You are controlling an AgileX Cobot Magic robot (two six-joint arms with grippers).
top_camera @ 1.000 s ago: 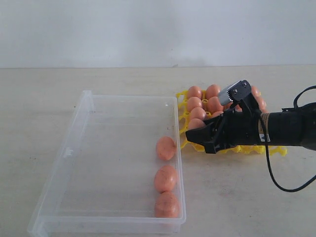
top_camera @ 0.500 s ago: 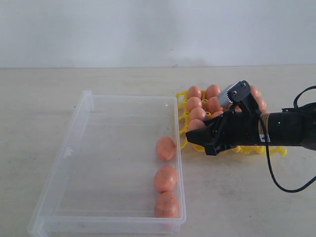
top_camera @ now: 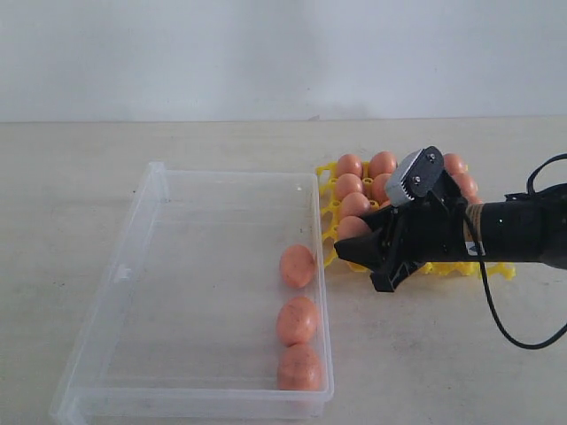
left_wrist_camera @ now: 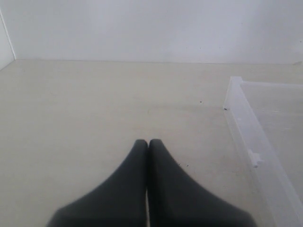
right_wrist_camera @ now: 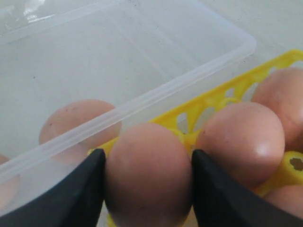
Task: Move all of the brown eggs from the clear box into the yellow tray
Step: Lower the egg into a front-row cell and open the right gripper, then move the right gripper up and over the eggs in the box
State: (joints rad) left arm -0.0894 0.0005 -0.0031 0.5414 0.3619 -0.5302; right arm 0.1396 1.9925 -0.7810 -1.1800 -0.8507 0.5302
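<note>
Over the last second the right jaws rolled slightly and dipped, staying over the yellow tray's (top_camera: 326, 173) 7 o'clock corner cup. They stood fairly wide, clamped on one brown egg (right_wrist_camera: 148, 172), touching both its sides, so release looked close. Three brown eggs (top_camera: 298, 266) remained along the clear box's (top_camera: 230, 173) 3 o'clock wall, at 7 to 8 o'clock of those jaws. The left jaws were pressed together, empty, above the worktop (left_wrist_camera: 94, 109).

**Colours: brown eggs (top_camera: 297, 266), yellow tray (top_camera: 496, 269), clear box (top_camera: 133, 235)**

The eggs are pinkish-orange, some faintly dark-speckled. The tray is a bright yellow lattice. The box is colourless and see-through. The right gripper (top_camera: 359, 261) is black with a grey block, and the counter (top_camera: 89, 150) is pale beige.
</note>
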